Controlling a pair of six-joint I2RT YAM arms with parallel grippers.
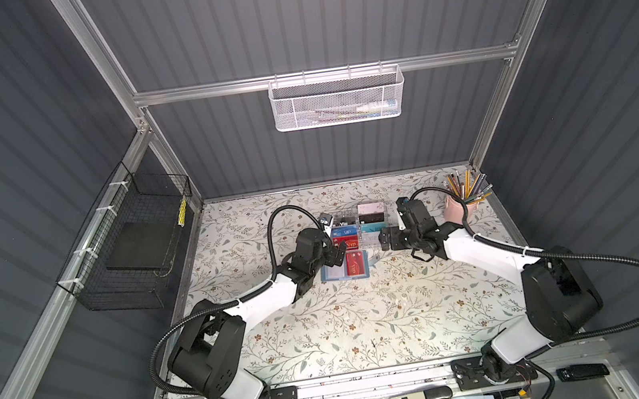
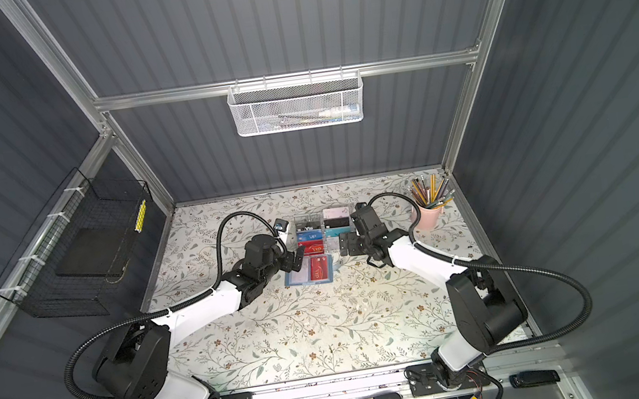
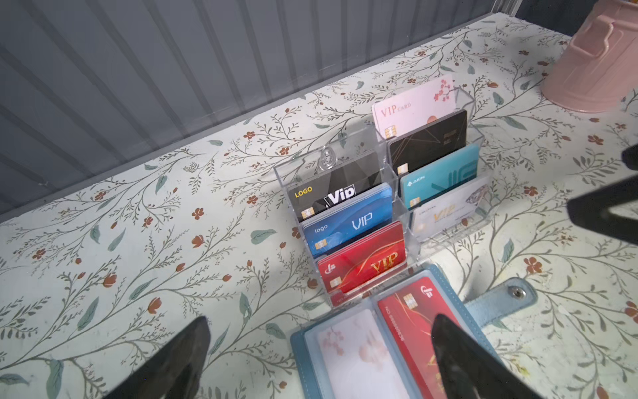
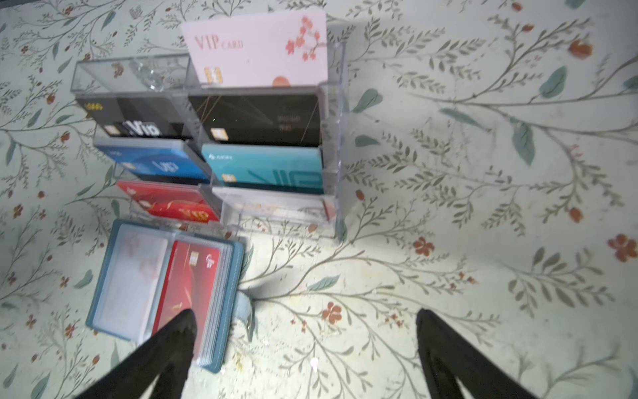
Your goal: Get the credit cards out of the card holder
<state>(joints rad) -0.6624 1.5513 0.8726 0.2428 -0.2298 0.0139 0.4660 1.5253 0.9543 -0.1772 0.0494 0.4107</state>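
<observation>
The slate-blue card holder (image 1: 326, 278) (image 2: 289, 283) lies open and flat on the floral table, just in front of the acrylic rack. Its clear sleeves show two credit cards: a red one (image 1: 356, 265) (image 3: 411, 321) (image 4: 179, 279) and a pale white one (image 3: 352, 352) (image 4: 133, 283). The closure tab (image 3: 500, 300) sticks out to the side. My left gripper (image 1: 334, 256) (image 3: 321, 319) hovers open over the holder's left edge (image 3: 299, 366). My right gripper (image 1: 386, 238) (image 4: 304, 312) hangs open over bare table beside the holder's right edge (image 4: 225, 316). Neither holds anything.
A clear acrylic tiered rack (image 1: 359, 224) (image 3: 379, 193) (image 4: 224, 138) full of cards stands right behind the holder. A pink cup of pencils (image 1: 459, 207) (image 3: 597, 58) is at the back right. A white mesh basket (image 1: 336, 97) hangs on the back wall, a black wire basket (image 1: 136, 250) on the left.
</observation>
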